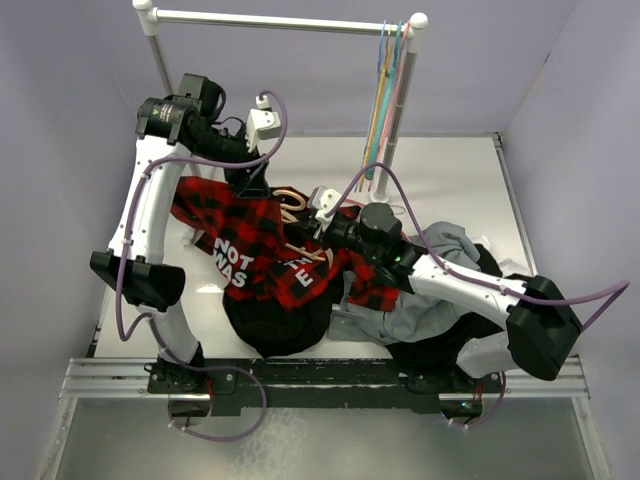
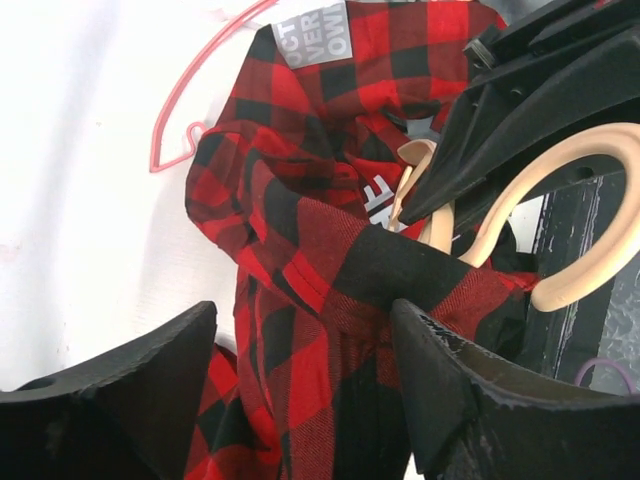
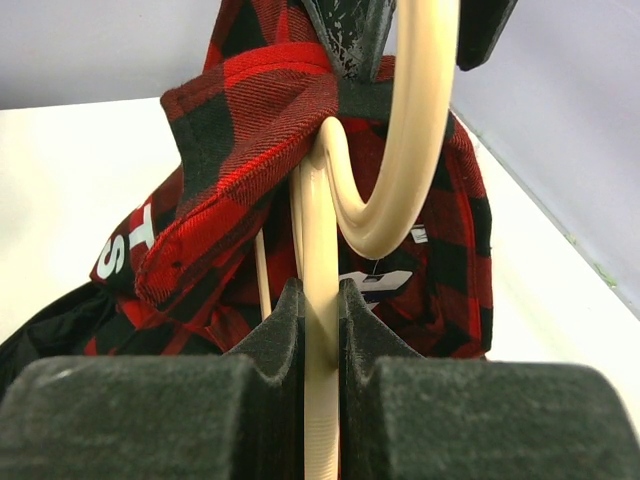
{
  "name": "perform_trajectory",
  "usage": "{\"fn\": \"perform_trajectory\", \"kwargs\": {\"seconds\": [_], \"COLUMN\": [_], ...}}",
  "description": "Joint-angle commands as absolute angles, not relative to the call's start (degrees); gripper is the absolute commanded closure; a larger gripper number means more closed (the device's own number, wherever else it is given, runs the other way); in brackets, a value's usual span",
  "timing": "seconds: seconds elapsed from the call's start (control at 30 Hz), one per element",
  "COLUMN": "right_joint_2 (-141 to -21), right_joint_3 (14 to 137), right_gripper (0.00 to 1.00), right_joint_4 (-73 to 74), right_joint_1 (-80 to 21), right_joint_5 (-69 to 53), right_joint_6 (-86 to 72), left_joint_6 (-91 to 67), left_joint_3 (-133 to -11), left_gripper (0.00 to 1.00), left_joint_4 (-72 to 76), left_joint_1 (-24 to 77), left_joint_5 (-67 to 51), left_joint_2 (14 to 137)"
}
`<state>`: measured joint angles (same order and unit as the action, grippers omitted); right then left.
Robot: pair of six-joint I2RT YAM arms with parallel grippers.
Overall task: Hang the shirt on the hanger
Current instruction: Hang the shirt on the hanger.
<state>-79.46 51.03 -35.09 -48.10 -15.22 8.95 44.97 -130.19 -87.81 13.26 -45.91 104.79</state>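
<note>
- Right gripper (image 3: pixel 320 300) clenches the hanger (image 3: pixel 400 150) at its neck, steadying it for dressing.
- Shirt (image 3: pixel 250 130) hangs bunched over it, above the table (image 1: pixel 450 170).
- Left gripper (image 2: pixel 300 380) stands released, jaws straddling the fabric, probably to tug it.
- Grey garment (image 1: pixel 450 250) lies beside.

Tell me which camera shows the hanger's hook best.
Right wrist: the hanger hook fills the view, close and sharp, its neck clamped in the right gripper, with the shirt draped behind. Left wrist shows the hook partly cut off by the picture's edge. Top external shows only tan slivers beside the shirt.
</note>
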Motion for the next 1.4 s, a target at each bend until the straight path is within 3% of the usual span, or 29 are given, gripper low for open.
{"fn": "perform_trajectory", "kwargs": {"seconds": [0.0,0.13,0.2,0.5,0.63,0.7,0.83,0.9,1.33,1.37], "right_joint_2": [-78.6,-79.1,-79.1,-78.8,-78.3,-78.0,-77.9,-78.1,-75.5,-74.2], "right_joint_3": [52.6,52.9,52.9,52.8,52.5,52.4,52.0,52.2,54.4,54.8], "right_gripper": [1.00,1.00,1.00,1.00,1.00,1.00,1.00,1.00,1.00,0.94], "right_joint_4": [-43.6,-43.2,-43.1,-42.7,-43.3,-43.8,-44.7,-45.1,-44.5,-41.5], "right_joint_1": [-48.0,-48.0,-47.9,-47.7,-47.7,-47.7,-47.7,-47.6,-47.6,-47.6], "right_joint_5": [-14.1,-13.2,-12.8,-12.1,-12.6,-12.7,-12.4,-12.6,-11.0,-10.4], "right_joint_6": [10.1,10.6,10.9,11.6,11.2,11.2,11.4,11.4,9.4,9.3], "left_joint_6": [43.2,42.1,41.7,42.8,43.8,44.1,45.1,45.6,46.6,46.7], "left_joint_3": [-128.4,-126.9,-126.4,-120.0,-118.9,-118.5,-117.0,-116.1,-113.7,-115.0], "left_gripper": [0.30,0.48,0.53,0.43,0.45,0.57,0.91,1.00,1.00,1.00], "left_joint_4": [-88.9,-88.9,-88.9,-88.9,-88.9,-88.9,-88.9,-88.9,-89.0,-88.9], "left_joint_1": [14.8,16.0,16.3,17.5,17.5,17.5,18.5,18.7,24.7,24.7], "left_joint_5": [-45.8,-45.1,-44.6,-41.2,-40.3,-41.5,-42.6,-43.5,-44.7,-45.0], "left_joint_2": [100.1,98.7,98.2,96.6,97.0,96.7,94.8,93.6,86.9,86.9]}}
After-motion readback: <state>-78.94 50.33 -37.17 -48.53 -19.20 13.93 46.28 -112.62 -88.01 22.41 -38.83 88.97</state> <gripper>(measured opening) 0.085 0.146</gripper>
